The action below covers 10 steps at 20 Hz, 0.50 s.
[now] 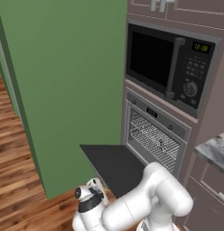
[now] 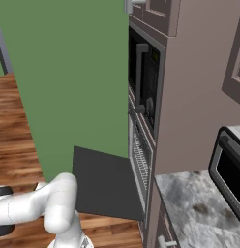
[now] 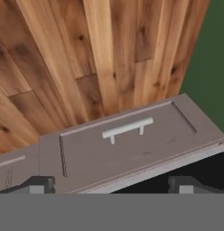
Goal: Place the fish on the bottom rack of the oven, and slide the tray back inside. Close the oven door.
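The oven [image 1: 155, 131] is built into the cabinet column below a microwave. Its black oven door [image 1: 117, 166] hangs fully open and lies flat, pointing out toward me; its broad face is also seen from the right. A silver wire-grid rack [image 1: 153, 137] sits inside the cavity, not pulled out. The fish is out of view. My hand [image 1: 89, 196] hangs low in front of the door's outer corner, aimed at the cabinet front below the oven. My gripper [image 3: 112, 185] is open with nothing between its fingertips [image 3: 39, 184]; beyond them are wooden boards and a drawer front.
A black microwave [image 1: 168, 63] sits above the oven. A tall green wall panel [image 1: 64, 67] stands to the left. A grey drawer front with a silver bar handle [image 3: 127, 128] lies below the hand. A marble counter [image 2: 199, 208] carries a toaster oven [image 2: 231, 169].
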Available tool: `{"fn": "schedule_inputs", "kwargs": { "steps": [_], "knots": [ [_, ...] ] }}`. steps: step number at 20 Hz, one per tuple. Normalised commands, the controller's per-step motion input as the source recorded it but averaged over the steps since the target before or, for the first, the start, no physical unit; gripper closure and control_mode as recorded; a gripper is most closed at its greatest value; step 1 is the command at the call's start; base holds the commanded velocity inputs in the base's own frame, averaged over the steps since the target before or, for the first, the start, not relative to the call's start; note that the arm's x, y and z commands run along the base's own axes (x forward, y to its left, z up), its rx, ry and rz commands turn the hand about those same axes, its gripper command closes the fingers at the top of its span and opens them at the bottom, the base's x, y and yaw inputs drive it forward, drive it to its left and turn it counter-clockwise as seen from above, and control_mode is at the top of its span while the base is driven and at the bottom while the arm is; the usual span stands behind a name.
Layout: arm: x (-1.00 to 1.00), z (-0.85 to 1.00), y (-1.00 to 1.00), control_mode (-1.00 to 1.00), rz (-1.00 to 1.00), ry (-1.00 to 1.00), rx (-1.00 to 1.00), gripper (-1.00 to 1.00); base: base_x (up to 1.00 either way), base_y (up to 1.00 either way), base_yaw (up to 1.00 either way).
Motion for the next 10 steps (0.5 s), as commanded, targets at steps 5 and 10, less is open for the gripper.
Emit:
{"fn": "schedule_inputs", "kwargs": {
  "steps": [5,10],
  "knots": [
    [0.35,-0.9,-0.3,-1.0,-0.02,0.0,-0.18,-1.0,0.0,0.0,0.0],
    [0.39,-1.0,-0.36,-1.0,-0.01,0.0,-0.25,-1.0,0.0,0.0,0.0]
  ]
}}
